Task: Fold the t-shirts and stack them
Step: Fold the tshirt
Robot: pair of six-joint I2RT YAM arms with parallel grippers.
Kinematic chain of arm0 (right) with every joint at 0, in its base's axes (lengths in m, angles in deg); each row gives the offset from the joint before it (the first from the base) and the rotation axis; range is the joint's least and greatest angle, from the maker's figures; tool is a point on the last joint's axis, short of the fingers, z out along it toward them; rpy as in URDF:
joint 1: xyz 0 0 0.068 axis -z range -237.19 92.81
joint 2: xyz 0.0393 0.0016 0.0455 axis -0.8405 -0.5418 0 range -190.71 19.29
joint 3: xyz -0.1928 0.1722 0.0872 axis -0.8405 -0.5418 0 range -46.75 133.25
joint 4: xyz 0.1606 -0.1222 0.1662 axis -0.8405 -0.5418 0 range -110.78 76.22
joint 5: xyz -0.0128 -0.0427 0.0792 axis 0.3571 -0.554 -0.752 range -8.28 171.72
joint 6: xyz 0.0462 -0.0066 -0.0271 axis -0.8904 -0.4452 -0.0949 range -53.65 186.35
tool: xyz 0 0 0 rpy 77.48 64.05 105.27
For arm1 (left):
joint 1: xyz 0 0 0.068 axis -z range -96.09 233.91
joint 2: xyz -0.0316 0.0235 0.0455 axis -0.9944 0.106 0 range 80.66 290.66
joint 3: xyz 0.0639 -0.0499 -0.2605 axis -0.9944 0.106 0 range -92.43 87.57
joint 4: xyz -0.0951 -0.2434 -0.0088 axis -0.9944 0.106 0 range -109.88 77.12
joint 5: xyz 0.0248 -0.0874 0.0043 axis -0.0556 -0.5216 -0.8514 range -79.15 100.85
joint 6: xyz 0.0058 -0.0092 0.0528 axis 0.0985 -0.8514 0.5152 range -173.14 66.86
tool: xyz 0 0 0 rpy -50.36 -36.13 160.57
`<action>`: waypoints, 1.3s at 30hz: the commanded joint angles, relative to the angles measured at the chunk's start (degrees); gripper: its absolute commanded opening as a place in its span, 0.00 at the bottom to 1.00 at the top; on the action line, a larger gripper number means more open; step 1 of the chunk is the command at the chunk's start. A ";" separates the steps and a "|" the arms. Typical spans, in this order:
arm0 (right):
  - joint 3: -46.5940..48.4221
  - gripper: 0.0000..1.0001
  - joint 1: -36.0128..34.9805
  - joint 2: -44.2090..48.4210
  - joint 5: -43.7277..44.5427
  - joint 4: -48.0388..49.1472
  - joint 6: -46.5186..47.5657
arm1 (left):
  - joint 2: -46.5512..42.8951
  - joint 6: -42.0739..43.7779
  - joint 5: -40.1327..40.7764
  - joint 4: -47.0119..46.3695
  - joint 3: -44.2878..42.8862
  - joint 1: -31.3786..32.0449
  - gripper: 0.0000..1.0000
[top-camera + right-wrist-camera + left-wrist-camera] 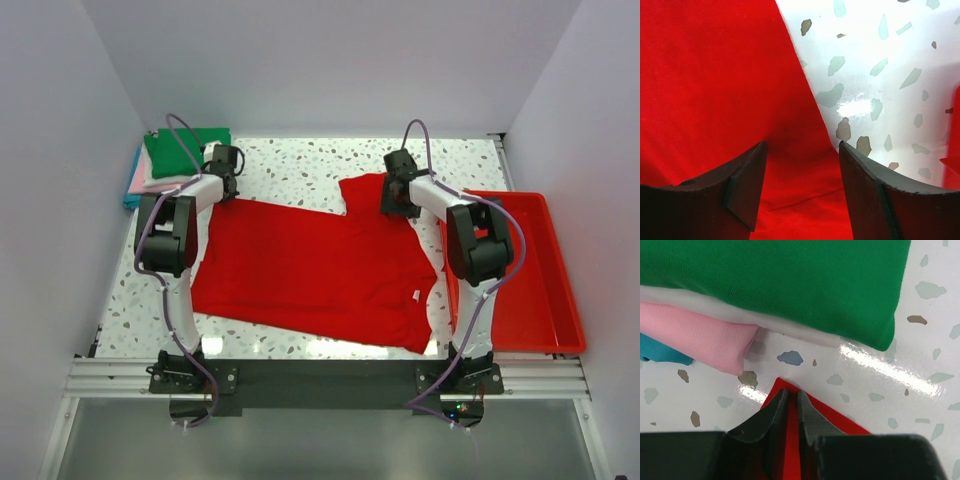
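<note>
A plain red t-shirt point(310, 270) lies spread flat across the middle of the table. My left gripper point(225, 165) is at its far left corner; in the left wrist view the fingers point(791, 392) are pinched together with the red corner point(840, 420) between them. My right gripper point(398, 195) hovers over the far right sleeve. Its jaws point(801, 143) stand open astride the red cloth point(715, 75) near the cloth's edge. A stack of folded t-shirts sits at the far left: green point(790, 280) on top, then white point(790, 325), pink point(695, 337) and blue point(660, 352).
A rigid red tray point(530, 270) stands on the right side of the table, beside the right arm. White walls close in the table on the left, back and right. The speckled tabletop point(300, 165) shows bare between the two grippers.
</note>
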 commanded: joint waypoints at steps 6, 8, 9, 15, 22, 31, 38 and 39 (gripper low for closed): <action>-0.26 0.37 0.50 1.16 -0.18 0.56 -0.24 | 1.21 -0.54 0.17 0.27 -1.49 -0.84 0.08; 0.00 0.26 0.50 0.99 -0.62 0.65 -0.33 | 0.77 -0.62 -0.09 -0.08 -1.23 -0.84 0.05; 0.18 0.21 0.41 0.90 -0.54 0.48 -0.25 | 0.51 -0.89 -0.27 -0.35 -0.97 -0.84 0.02; 3.95 0.04 0.76 -0.07 -0.10 -1.19 1.07 | -2.13 -1.50 0.08 -2.11 -0.26 -1.10 0.00; 7.12 0.00 1.99 0.55 -0.09 -2.07 1.25 | -4.06 -2.29 -0.71 -4.04 -0.61 -1.54 0.00; 10.11 0.00 2.96 1.34 0.78 -3.48 1.78 | -9.07 -3.96 -3.78 -9.22 2.36 -3.29 0.00; 8.35 0.00 3.22 3.44 0.87 -3.13 1.60 | -11.09 -4.84 -6.24 -11.42 4.04 -4.61 0.00; 8.09 0.00 3.14 3.80 1.04 -3.04 1.60 | -11.27 -4.84 -6.86 -11.77 4.74 -4.79 0.00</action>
